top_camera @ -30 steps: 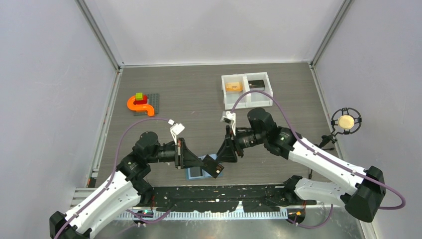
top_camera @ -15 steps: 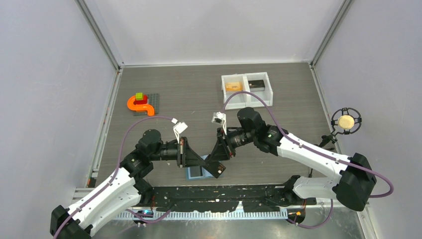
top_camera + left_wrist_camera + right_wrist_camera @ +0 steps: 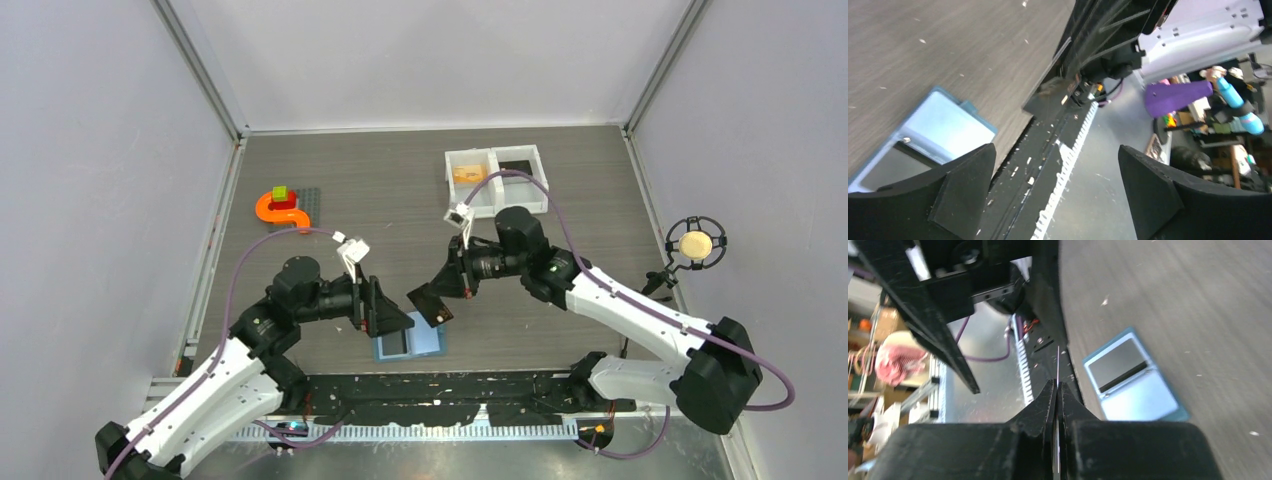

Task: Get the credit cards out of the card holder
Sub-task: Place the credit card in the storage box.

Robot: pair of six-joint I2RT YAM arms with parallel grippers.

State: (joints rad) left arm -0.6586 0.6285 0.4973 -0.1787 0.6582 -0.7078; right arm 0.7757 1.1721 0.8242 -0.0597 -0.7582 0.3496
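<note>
Jaws of the right gripper [image 3: 1058,390] are pinching a dark credit card [image 3: 430,303] by its edge, holding it well above the light-blue card holder [image 3: 410,343], which is lying open on the counter [image 3: 380,200]. The left gripper [image 3: 388,318] is hovering beside the holder, jaws spread wide and gripping nothing; an orange-yellow card [image 3: 468,174] is lying in the white tray [image 3: 495,205]'s left compartment.

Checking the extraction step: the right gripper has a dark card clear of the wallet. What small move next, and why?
Probably carry the dark card toward the white tray. The right gripper is shut on it, clear of the card holder, and the tray already holds an orange card, so it looks like the drop-off.
</note>
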